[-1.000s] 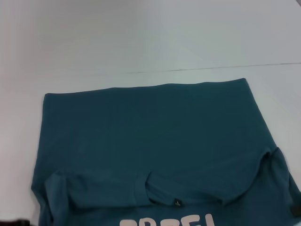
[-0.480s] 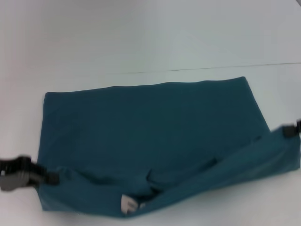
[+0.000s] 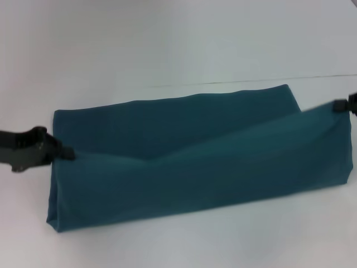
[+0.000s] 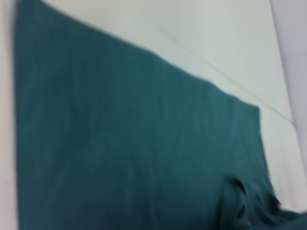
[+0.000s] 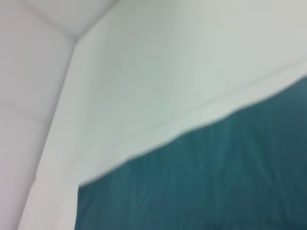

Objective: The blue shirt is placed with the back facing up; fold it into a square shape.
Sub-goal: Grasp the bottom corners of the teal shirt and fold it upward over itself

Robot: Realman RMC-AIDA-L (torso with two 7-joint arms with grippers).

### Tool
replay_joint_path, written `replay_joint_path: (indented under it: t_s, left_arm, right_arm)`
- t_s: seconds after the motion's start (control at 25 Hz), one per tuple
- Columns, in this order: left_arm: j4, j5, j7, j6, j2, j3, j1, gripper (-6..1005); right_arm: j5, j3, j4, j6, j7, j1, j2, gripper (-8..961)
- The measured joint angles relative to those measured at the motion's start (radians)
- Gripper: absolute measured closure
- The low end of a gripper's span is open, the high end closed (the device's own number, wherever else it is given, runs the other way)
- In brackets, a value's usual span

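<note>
— Where is the shirt?
— I see the blue shirt (image 3: 195, 167) on the white table (image 3: 167, 44), doubled over; the left gripper (image 3: 68, 153) at nine o'clock and the right gripper (image 3: 338, 106) at three o'clock each pinch its raised edge.

The black left gripper (image 3: 68, 151) runs off the head view's left edge, and the black right gripper (image 3: 341, 106) is clipped at the right edge — only its tip shows. The raised front layer of the teal-blue knit shirt (image 3: 195, 167) hides the near part beneath it; both wrist views are blurred — neither shows fingers.
</note>
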Motion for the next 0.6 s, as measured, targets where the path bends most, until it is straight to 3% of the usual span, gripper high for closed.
replay_joint_path:
  t_s: [0.2,0.4,0.48,0.6]
  left_arm:
    - [-0.033,0.003,-0.031,-0.147,-0.009,0.066,-0.015,883]
    - [-0.032,-0.011,-0.033,-0.228,-0.039,0.084,-0.022,878]
    - [-0.002,-0.032,-0.034,-0.233,-0.046,0.08,-0.021,876]
    - [0.019,-0.057,-0.049,-0.266,-0.038,0.08,-0.03,872]
  right_arm:
    - [0.014,-0.025,0.025,0.15,0.012,-0.001,0.032,914]
    - [0.037,-0.044,0.057,0.255,-0.024,0.008,0.06,914]
    - [0.066,-0.044,0.056,0.263,-0.03,0.008,0.062,914]
    - [0.1,-0.053,0.051,0.305,-0.029,0.021,0.056,915]
